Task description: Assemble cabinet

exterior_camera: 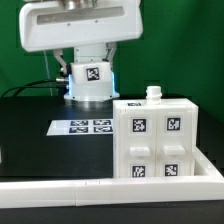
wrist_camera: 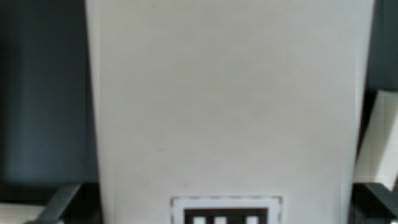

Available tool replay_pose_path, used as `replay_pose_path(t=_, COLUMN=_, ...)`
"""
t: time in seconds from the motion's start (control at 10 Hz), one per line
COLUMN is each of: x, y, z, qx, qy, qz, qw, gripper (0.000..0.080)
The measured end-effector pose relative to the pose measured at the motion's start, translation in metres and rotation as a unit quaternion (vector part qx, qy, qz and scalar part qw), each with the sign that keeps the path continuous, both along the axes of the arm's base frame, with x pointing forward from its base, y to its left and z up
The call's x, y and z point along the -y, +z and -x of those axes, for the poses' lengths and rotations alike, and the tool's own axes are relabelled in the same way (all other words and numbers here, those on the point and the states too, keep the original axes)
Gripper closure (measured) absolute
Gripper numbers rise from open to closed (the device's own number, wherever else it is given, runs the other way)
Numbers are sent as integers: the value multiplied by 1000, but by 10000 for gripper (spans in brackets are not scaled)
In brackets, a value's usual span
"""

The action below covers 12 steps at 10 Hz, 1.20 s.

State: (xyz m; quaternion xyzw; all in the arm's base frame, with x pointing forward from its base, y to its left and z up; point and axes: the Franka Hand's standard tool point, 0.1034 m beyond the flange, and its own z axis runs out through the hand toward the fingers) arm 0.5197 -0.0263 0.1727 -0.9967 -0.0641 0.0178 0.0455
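White cabinet (exterior_camera: 155, 140) at four o'clock on black bench (exterior_camera: 35, 145), tags facing out; marker board (exterior_camera: 82, 127) at its nine o'clock; white panel (wrist_camera: 214, 100) fills wrist view; gripper (wrist_camera: 214, 205) is closed on a white box

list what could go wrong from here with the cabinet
1. A small peg sticks up from the cabinet; a low pass of the arm might knock it.
2. The cabinet stands near the white rail in front of it; a push might jam it there.
3. A white panel fills the wrist view, so alignment is hard to judge.
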Motion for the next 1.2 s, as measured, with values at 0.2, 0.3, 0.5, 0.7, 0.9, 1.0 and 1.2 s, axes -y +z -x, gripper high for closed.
replay_pose_path(t=0.2, x=2, y=-2, z=2, qx=-2, qy=0, qz=0, qw=1000, gripper=239)
replay_pose_path(t=0.3, x=1, y=-3, z=2, qx=-2, qy=1, qz=0, qw=1000, gripper=239)
replay_pose_path(t=0.5, x=0, y=-3, z=2, qx=-3, qy=0, qz=0, qw=1000, gripper=239)
replay_pose_path(t=0.7, x=-24, y=5, z=-8, qx=1, qy=-15, qz=6, qw=1000, gripper=239)
replay_pose_path(t=0.9, x=-40, y=11, z=-23, qx=0, qy=-13, qz=5, qw=1000, gripper=239)
replay_pose_path(t=1.0, x=-51, y=13, z=-34, qx=3, qy=-18, qz=6, qw=1000, gripper=239)
replay_pose_path(t=1.2, x=-74, y=13, z=-54, qx=8, qy=-19, qz=6, qw=1000, gripper=239)
